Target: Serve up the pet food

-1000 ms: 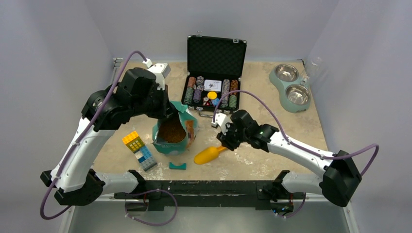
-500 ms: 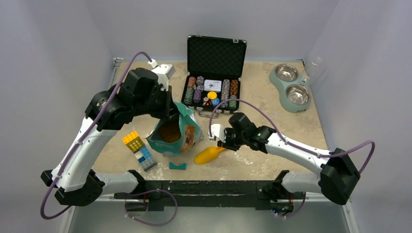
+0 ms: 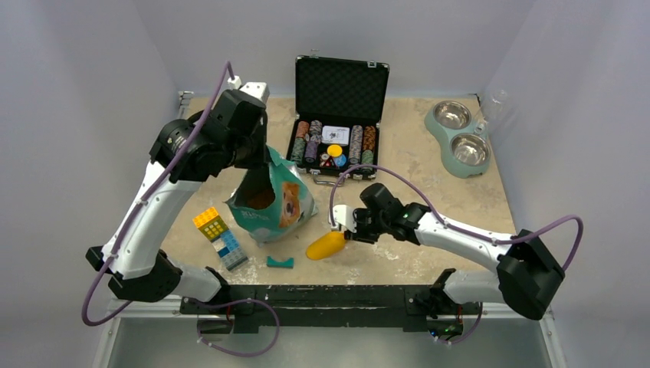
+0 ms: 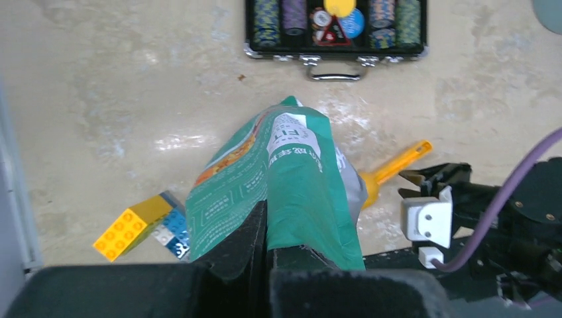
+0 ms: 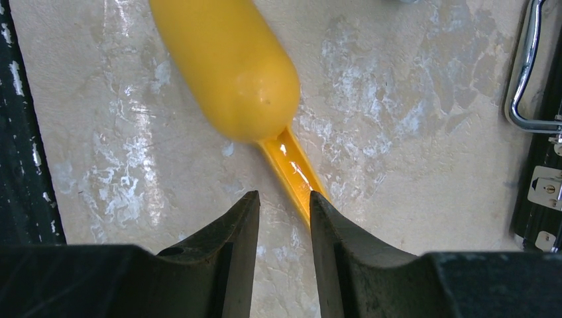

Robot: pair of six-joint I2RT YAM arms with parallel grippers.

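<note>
The teal-green bag [image 3: 274, 205] with a golden dog stands open and tilted at left centre; brown pet food [image 3: 260, 198] shows in its mouth. My left gripper [image 3: 263, 159] is shut on the bag's top edge, as the left wrist view shows, with the gripper [image 4: 267, 222] clamped on the bag [image 4: 298, 172]. A yellow scoop [image 3: 325, 245] lies bowl-down on the table to the bag's right. My right gripper [image 3: 350, 230] is open just above the scoop's handle. In the right wrist view the handle [image 5: 291, 165] runs under the right one of the gripper's [image 5: 285, 200] fingers.
A green double bowl stand [image 3: 458, 138] with two steel bowls is at the far right. An open black case [image 3: 337, 146] of poker chips stands behind the bag. Toy bricks [image 3: 221, 238] and a teal piece [image 3: 280, 262] lie near the front edge.
My left arm has moved the bag's top edge away from me, and the bag now leans with its mouth narrower. My right gripper has moved toward me and lower, over the scoop's handle.
</note>
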